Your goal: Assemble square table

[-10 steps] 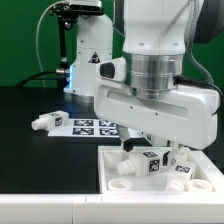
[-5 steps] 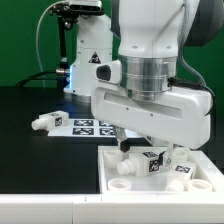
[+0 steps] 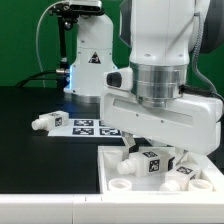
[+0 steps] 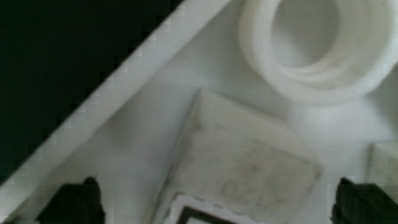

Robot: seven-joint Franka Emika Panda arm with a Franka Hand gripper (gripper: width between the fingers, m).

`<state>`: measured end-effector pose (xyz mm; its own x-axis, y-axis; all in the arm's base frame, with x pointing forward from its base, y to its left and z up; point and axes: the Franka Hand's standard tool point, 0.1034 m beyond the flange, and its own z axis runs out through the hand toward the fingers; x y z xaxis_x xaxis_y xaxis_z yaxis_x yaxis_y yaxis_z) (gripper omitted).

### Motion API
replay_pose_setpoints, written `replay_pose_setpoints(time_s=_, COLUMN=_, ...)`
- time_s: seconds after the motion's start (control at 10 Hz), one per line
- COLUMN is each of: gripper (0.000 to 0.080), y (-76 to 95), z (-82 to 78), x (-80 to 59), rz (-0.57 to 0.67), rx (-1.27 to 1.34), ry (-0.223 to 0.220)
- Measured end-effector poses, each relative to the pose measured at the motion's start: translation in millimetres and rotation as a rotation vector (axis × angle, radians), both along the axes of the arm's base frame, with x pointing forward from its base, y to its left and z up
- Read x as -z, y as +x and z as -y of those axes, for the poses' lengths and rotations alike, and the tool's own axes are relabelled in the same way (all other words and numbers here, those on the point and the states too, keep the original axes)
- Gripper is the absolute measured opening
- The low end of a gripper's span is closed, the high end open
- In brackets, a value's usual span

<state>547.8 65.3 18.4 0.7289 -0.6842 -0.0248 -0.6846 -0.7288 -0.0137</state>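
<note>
At the black table's [image 3: 30, 150] near edge, toward the exterior view's right, lies the square panel [image 3: 108, 166] [image 4: 187, 85]. Over a tagged leg [image 3: 152, 162] on it hangs the gripper [image 3: 146, 150] [image 4: 222, 200], fingers apart. A loose leg [image 3: 40, 122] lies beside the marker board [image 3: 86, 125].

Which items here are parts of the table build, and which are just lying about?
Job parts:
- square panel, with its round corner socket
- tagged leg on the panel
- second leg beside it
- loose leg on the black table

Not part of it:
- marker board, flat on the table beside the loose leg
</note>
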Motion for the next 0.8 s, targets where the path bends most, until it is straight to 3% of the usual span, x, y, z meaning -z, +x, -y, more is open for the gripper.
replay_pose_setpoints(time_s=0.1, gripper=0.0519, y=-0.1, z=-0.1, x=0.1, rz=0.000, rx=0.000, ry=0.000)
replay_pose_setpoints(time_s=0.2, gripper=0.0519, y=-0.1, z=-0.1, x=0.2, rz=0.000, rx=-0.001, ry=0.000)
replay_pose_setpoints(time_s=0.4, gripper=0.0282, y=0.0, z=-0.1, x=0.2, rz=0.000, rx=-0.001, ry=0.000)
replay_pose_setpoints(time_s=0.6, gripper=0.0282, y=1.4, z=2.0, x=-3.3, rz=-0.006, rx=-0.014, ry=0.001)
replay_pose_setpoints(time_s=0.8, gripper=0.0282, y=9.2, z=16.2, x=-29.6, rz=0.010, rx=-0.061, ry=0.008)
